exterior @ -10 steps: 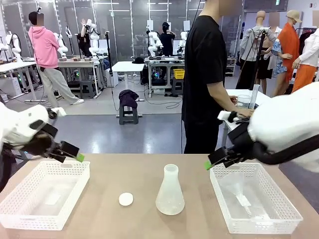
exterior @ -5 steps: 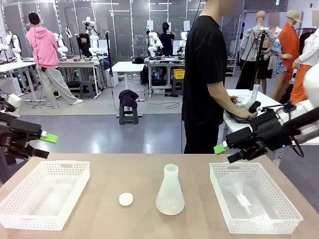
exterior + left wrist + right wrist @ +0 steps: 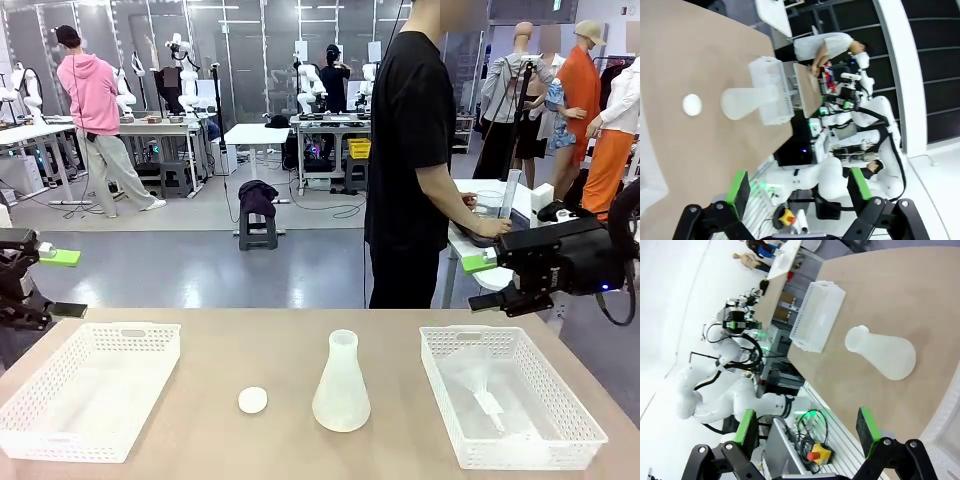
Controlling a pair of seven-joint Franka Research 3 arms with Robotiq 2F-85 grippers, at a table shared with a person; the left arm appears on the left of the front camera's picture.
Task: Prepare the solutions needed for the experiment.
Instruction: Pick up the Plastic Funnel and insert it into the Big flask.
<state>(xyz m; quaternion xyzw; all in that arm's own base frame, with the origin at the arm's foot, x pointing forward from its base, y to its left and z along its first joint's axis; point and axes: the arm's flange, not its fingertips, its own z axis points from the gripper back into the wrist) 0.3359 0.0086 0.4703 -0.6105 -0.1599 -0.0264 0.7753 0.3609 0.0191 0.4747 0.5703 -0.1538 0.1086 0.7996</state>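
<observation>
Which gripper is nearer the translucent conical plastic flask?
Right. The right gripper hovers by the right white mesh basket's far inner corner; the left gripper sits beyond the left white mesh basket's outer edge, farther from the flask.

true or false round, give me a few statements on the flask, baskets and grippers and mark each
1. The flask stands upright between the left basket and the right basket. True.
2. The right gripper holds the flask. False: it is open, holds nothing and is apart from the flask.
3. A white disc lies on the table beside the flask. True.
4. The left gripper is shut. False: its jaws stand open.
</observation>
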